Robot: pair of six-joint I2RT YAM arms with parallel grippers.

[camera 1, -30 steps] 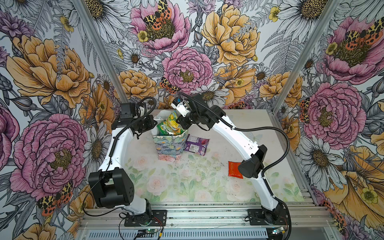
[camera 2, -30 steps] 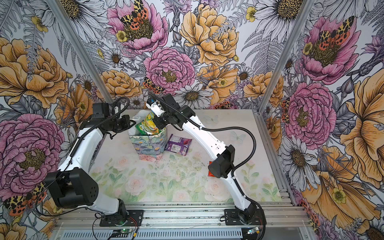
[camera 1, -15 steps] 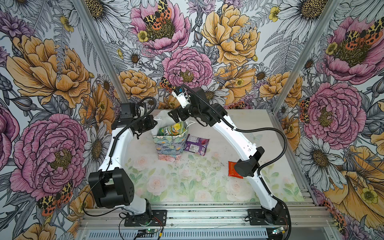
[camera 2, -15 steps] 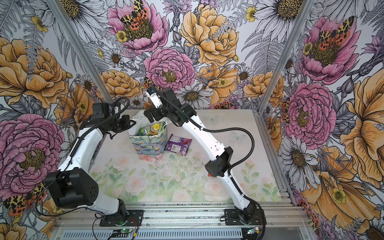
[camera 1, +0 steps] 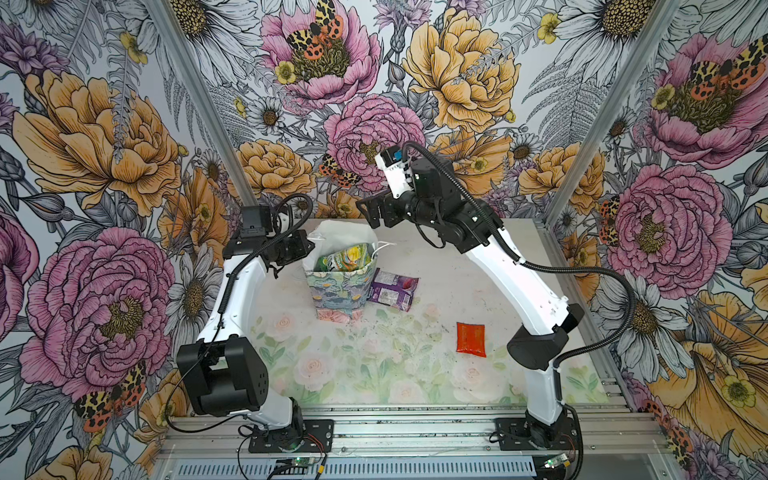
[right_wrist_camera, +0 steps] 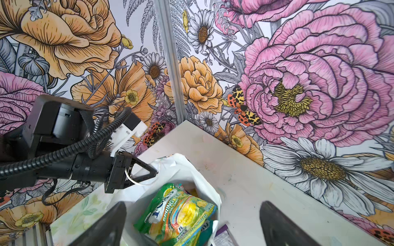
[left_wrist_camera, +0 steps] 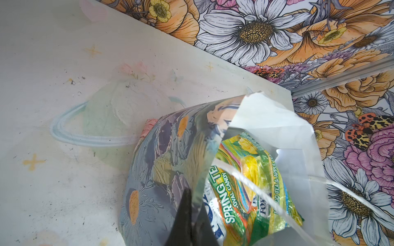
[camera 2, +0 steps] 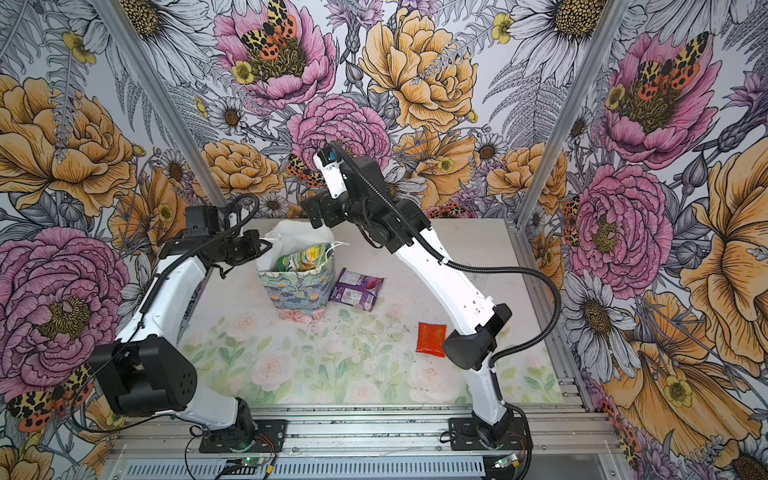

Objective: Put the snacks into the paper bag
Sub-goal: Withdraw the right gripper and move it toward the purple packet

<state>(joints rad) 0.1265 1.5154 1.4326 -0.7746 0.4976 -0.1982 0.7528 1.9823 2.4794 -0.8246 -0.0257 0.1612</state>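
Right gripper [camera 1: 371, 214] has risen off the paper bag [camera 1: 336, 293], jaws spread; crinkly green-yellow packet [camera 1: 345, 262] sits inside. Left gripper [camera 1: 306, 248] jaws pinch the bag's creased white rim.

You are looking into a booth whose walls [camera 1: 104, 124] wear wallpaper of big pink and orange flowers, white daisies and spotted moths [camera 1: 316, 39]. Grey metal posts [camera 1: 200, 95] rise in the two back corners. Your tabletop [camera 1: 365, 365] is pale, printed with faint roses and green leaves near the front, and flecked with dark specks. A ribbed metal rail [camera 1: 415, 428] runs along its near edge. The light is soft and even.
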